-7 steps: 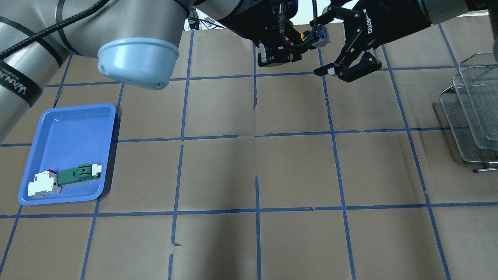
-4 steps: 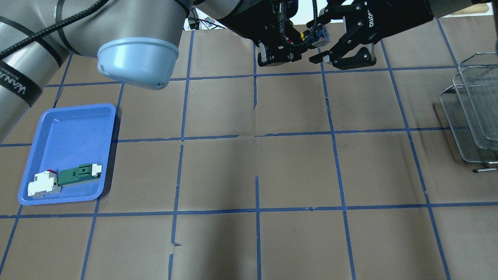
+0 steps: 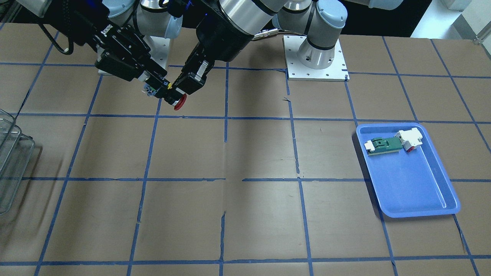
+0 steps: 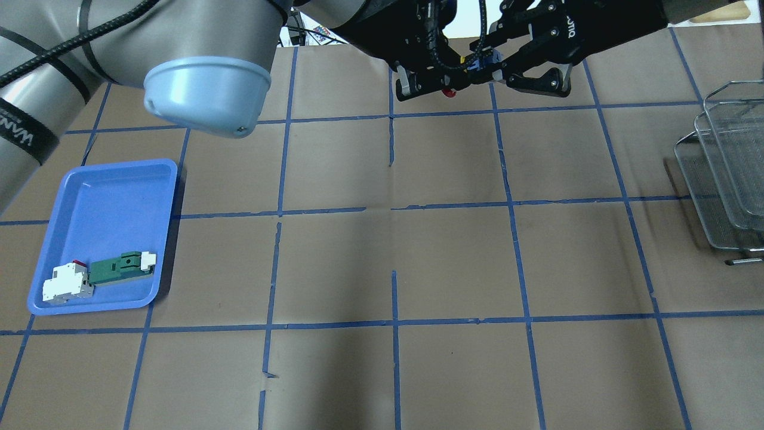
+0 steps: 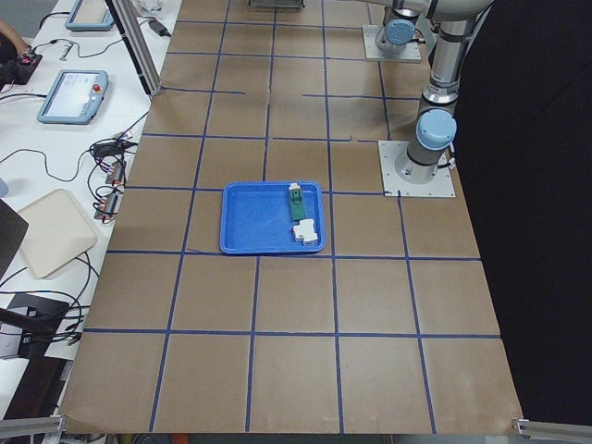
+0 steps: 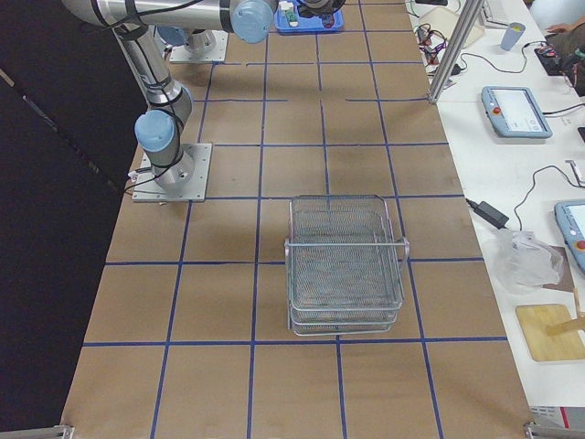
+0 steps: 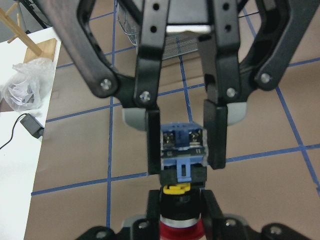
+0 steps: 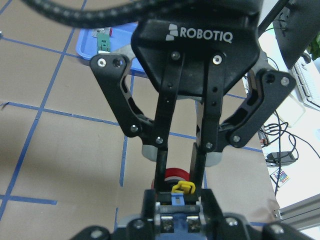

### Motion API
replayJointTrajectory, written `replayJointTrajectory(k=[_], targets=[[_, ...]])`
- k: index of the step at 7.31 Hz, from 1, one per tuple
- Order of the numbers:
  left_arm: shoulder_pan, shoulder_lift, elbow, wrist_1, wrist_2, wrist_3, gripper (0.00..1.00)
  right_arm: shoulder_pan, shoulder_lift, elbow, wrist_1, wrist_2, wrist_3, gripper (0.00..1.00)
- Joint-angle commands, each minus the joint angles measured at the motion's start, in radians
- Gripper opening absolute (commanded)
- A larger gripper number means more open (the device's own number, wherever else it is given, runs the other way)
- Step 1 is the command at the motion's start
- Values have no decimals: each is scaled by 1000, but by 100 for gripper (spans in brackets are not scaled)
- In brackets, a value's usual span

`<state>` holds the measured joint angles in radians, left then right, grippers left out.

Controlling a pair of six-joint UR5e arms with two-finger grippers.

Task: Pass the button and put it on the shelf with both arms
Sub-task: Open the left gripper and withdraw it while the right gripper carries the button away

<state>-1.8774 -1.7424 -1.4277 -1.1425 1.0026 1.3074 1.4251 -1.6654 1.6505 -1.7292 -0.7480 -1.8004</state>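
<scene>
The button (image 3: 178, 102) hangs in the air between both grippers, above the table's far left in the front-facing view. Its red cap, yellow-black collar and blue-grey block (image 7: 182, 142) show clearly. My left gripper (image 3: 174, 95) is shut on the collar end, as the right wrist view (image 8: 180, 175) shows. My right gripper (image 3: 155, 87) is shut on the block body, its fingers (image 7: 216, 135) pressed against both sides. In the overhead view the button (image 4: 479, 62) sits between the left gripper (image 4: 456, 74) and the right gripper (image 4: 490, 63). The wire-mesh shelf (image 6: 345, 265) stands apart at the table's right end (image 4: 722, 173).
A blue tray (image 4: 101, 197) at the left holds a green-and-white connector (image 4: 119, 267) and a white part (image 4: 65, 283). The brown table has a blue tape grid. The left arm's elbow cap (image 4: 203, 95) hangs large over the upper left.
My right gripper was open wide beside the block. It has moved in towards the left gripper and shut its fingers on the button's block. The left gripper kept hold.
</scene>
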Motion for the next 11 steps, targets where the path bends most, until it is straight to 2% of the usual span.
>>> replayJointTrajectory(k=[1,3,4,5,6,7,8,9,10,11], targets=[[1,15,3,-67,4,-44,100,0,-1,0,0,-4,1,14],[23,68,20,-205,25,-105,100,-2,4,-2,-4,-22,0,7],[55,105,24,-330,90,-126,100,-15,4,-3,-7,-86,-11,3],[116,125,18,-412,141,-196,100,-38,6,-6,-36,-100,-25,0],[191,135,6,-550,218,-232,100,-104,10,-9,-38,-122,-28,0],[278,133,-12,-651,302,-240,100,-218,18,-9,-26,-145,-33,0],[373,129,-28,-646,359,-370,100,-338,56,-17,-20,-158,-65,0],[458,136,-34,-648,373,-467,100,-426,106,-24,-30,-190,-127,0],[507,148,-36,-646,372,-487,100,-513,142,-44,-41,-227,-149,0],[514,173,-37,-649,375,-623,100,-558,180,-75,-82,-273,-152,0]])
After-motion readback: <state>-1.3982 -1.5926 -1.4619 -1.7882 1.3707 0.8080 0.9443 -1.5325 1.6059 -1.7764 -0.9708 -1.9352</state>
